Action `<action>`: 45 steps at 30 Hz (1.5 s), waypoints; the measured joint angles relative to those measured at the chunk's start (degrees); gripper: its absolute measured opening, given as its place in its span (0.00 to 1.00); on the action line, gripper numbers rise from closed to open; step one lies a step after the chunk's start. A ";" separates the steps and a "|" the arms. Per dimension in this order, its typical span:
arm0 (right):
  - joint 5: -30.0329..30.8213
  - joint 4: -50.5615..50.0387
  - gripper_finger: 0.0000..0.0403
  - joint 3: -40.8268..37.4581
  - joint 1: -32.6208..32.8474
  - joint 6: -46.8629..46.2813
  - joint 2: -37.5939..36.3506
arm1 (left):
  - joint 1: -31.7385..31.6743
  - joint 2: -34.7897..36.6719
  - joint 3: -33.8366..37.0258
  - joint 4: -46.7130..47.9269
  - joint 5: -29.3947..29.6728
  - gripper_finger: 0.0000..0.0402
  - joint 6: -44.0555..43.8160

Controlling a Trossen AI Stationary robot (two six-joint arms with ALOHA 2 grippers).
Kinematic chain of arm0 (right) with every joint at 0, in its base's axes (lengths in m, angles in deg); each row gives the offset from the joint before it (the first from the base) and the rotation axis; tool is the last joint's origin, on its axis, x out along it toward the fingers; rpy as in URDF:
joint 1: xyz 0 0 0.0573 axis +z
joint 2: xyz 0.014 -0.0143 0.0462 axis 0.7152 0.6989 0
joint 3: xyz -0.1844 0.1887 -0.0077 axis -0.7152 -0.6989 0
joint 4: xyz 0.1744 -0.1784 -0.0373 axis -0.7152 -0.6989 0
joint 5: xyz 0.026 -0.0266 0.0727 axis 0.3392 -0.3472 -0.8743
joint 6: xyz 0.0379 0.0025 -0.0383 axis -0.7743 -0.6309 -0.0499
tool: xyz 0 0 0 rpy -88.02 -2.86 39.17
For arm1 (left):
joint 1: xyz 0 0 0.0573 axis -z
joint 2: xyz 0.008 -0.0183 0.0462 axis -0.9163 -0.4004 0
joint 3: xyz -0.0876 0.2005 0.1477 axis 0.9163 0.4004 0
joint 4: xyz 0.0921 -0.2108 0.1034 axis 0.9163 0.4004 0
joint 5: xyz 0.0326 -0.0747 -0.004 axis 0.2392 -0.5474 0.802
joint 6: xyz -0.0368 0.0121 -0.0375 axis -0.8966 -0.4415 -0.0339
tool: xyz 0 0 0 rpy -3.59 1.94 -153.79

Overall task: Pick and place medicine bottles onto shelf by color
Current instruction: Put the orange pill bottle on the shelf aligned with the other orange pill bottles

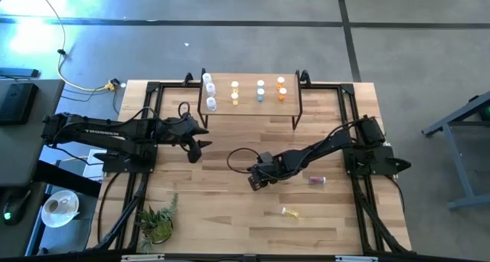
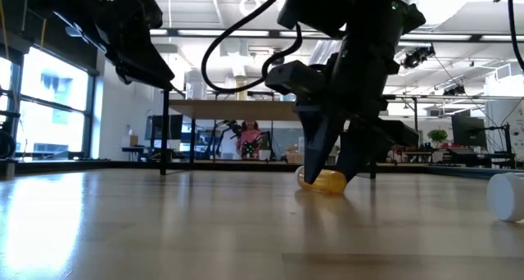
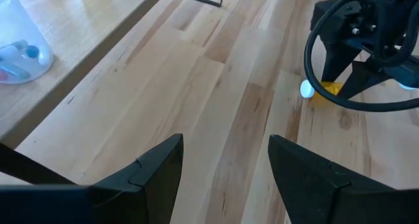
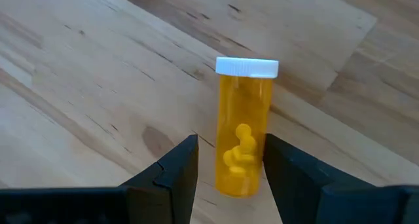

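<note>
Pale wooden tabletop (image 1: 230, 216) fills the overhead view, ringed by grey floor. At far left, the left gripper (image 1: 200, 137) hovers just in front of the shelf with its dark fingers spread and empty. Behind it stands the low light-wood shelf on black metal legs (image 1: 249, 109), carrying nine small white-capped bottles (image 1: 234, 92) in columns: clear at left, then pale yellow, bluish, amber.

Nearer the middle, the right gripper (image 4: 229, 165) reaches down to the table. Its fingers stand on either side of an amber-orange pill bottle with a white cap (image 4: 245, 129) lying on its side; whether they already press it cannot be told.

Farther right, a pinkish bottle (image 1: 317, 180) and a yellow bottle (image 1: 290, 212) also lie loose on the table.

Risk: the round bottle could roll or squirt out if the fingers close off-centre. Carried sideways, it may topple when released on the shelf and knock the bottles already standing there.
</note>
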 joint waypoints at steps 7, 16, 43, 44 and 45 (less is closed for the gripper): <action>-0.77 -0.44 0.33 -0.01 -0.06 0.06 0.13 | 0.01 0.00 0.00 0.15 0.00 0.54 0.00; -0.88 -0.59 0.20 -0.06 -0.73 3.69 0.17 | -0.01 0.00 0.00 0.32 -3.12 0.54 1.02; 20.10 -14.25 0.21 28.15 -0.76 42.40 -4.01 | -0.01 0.02 0.00 -18.02 -16.71 0.54 10.01; 21.99 -16.40 0.21 29.99 -0.75 43.37 -4.00 | -0.01 0.01 0.00 -19.16 -16.68 0.54 10.01; 23.91 -18.08 0.21 31.85 -0.76 44.35 -4.01 | -0.01 0.02 0.00 -20.31 -16.54 0.54 10.01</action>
